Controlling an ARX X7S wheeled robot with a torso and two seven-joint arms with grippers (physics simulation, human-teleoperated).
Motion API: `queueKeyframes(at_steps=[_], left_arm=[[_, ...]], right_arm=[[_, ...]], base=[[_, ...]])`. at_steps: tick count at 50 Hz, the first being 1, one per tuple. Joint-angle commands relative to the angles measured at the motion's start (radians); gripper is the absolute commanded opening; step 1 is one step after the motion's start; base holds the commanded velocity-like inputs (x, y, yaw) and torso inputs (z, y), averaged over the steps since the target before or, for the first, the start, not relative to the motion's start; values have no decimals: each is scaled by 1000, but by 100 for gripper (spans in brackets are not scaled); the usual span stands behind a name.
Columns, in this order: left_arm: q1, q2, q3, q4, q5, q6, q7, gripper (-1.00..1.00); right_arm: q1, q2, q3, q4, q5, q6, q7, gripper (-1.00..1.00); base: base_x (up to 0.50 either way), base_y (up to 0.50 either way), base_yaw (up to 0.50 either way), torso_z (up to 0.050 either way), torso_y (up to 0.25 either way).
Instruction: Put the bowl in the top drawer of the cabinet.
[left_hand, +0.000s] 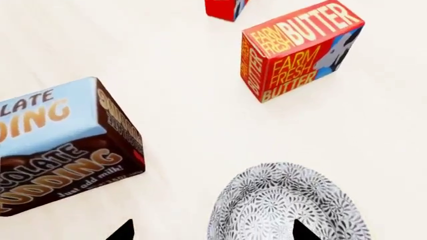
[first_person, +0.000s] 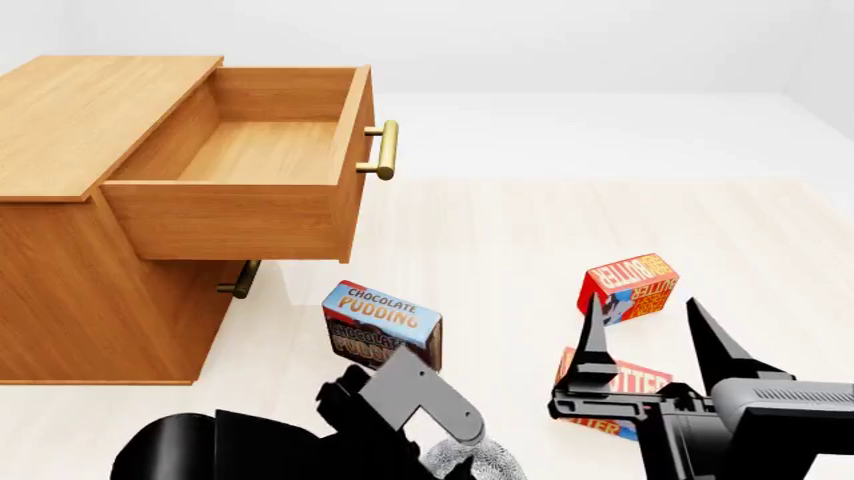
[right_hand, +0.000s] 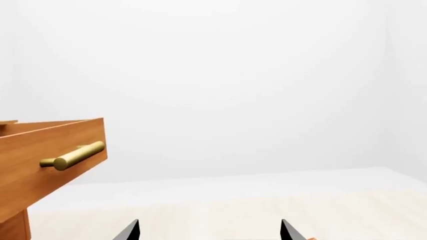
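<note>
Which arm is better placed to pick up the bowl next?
Left. The left gripper is open right over the bowl, one fingertip above its inside. The right gripper is raised, open and empty, facing the blank background, away from the bowl.

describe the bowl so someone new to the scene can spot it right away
Start at the big wooden cabinet with its top drawer pulled open. On the pale floor in front sits a chocolate pudding box; the bowl lies just beyond it, under the left gripper. It is the only round thing there, white with fine lacy patterning; its neighbours are printed boxes.
</note>
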Motion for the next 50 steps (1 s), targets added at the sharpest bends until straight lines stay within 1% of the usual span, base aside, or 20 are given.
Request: queueKeyframes(at_steps=[1, 10, 23, 37, 42, 50], left_arm=[[-52, 15, 11, -114, 3, -7, 48, 100], [-97, 22, 19, -190, 0, -23, 71, 100], [-135, 61, 119, -255, 40, -63, 84, 100], [-179, 92, 160, -303, 20, -107, 95, 100], [-194, 103, 163, -337, 20, -93, 119, 100], [-208, 124, 160, -439, 54, -22, 170, 100]], right_arm=[[0, -1, -8, 4, -4, -4, 3, 100], [-1, 0, -8, 8, -4, -9, 4, 100], [-2, 1, -11, 9, -6, -15, 7, 100], [1, 2, -16, 21, -7, -21, 8, 100], [-3, 3, -15, 23, -7, -27, 7, 100], [-6, 7, -7, 17, 1, -30, 11, 100]], base=[[0, 0, 0, 0, 0], [0, 0, 0, 0, 0], [0, 0, 0, 0, 0], [0, 0, 0, 0, 0], [0, 0, 0, 0, 0], [0, 0, 0, 0, 0]])
